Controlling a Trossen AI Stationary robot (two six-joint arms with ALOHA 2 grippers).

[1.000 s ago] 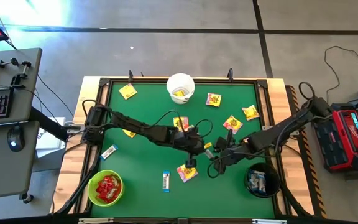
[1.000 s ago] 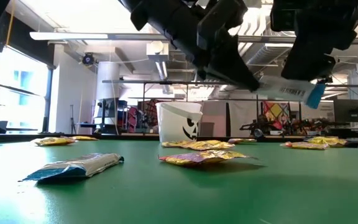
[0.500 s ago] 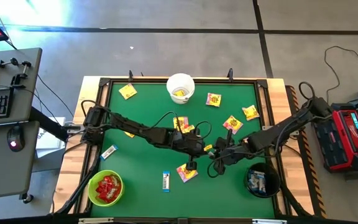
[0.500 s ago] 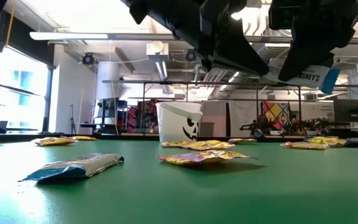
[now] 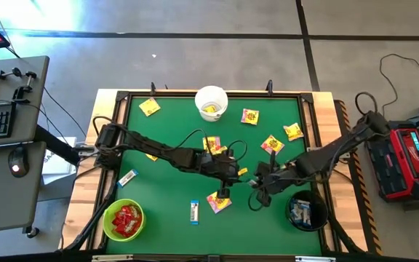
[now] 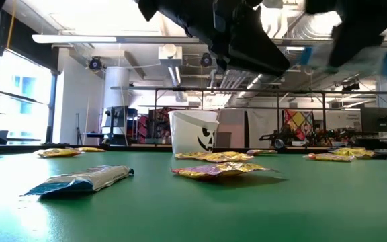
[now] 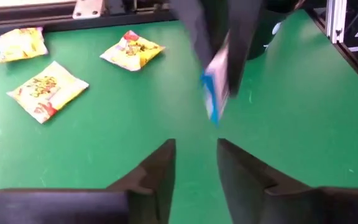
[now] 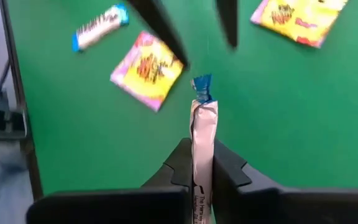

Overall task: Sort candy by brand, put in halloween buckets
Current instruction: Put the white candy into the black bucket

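Note:
My right gripper is shut on a narrow white-and-blue candy bar above the middle of the green table. In the left wrist view that bar sits between the right arm's dark fingers, just ahead of my left gripper, which is open with nothing in it. From above, my left gripper and my right gripper stand close together. The white bucket stands at the far edge, the lime green bucket near left, the black bucket near right. My right gripper pinches the bar between its two fingers, with the flat faces against the pads. The bar runs along the fingers and sticks out past their tips, its blue crimped end free. It is lifted clear of the table.
Yellow packets lie scattered on the table, one just under the grippers. Two white-and-blue bars lie toward the left. Red packets fill the green bucket; white-and-blue bars lie in the black one.
The bar reached from my left gripper's tip to my right gripper a second ago. Now it is clear of my left gripper and has risen with my right gripper, which has drawn back a little toward the table's right edge.

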